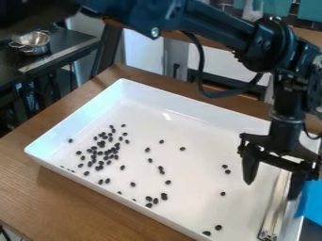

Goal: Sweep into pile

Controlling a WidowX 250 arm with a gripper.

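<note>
Many small dark beans (100,153) lay in a big white tray (148,214), and the tray sat on a brown wooden table (82,200). Most of the beans were in a loose bunch on the left side of the tray. Some were packed close together there, and a few sat just outside the bunch. More beans were spread out across the middle, some alone and some in little groups. One small group was close to the tray's front wall. Over on the right, two beans sat near each other, with one more bean a bit closer to the front. Two others were near the front wall, down at the bottom of the view.

The black gripper (271,189) hung down over the right side of the tray. Its jaws were apart, with a wide gap between them. A long, pale tool (275,207) lay near the tray's right wall, under the gripper. From above, part of it showed in the gap, but I could not tell if the jaws touched it.

A bright blue thing (310,202) was at the right edge, just beside the tray. Far back on the left, a shiny metal pot (33,43) sat on a dark counter (66,41).
</note>
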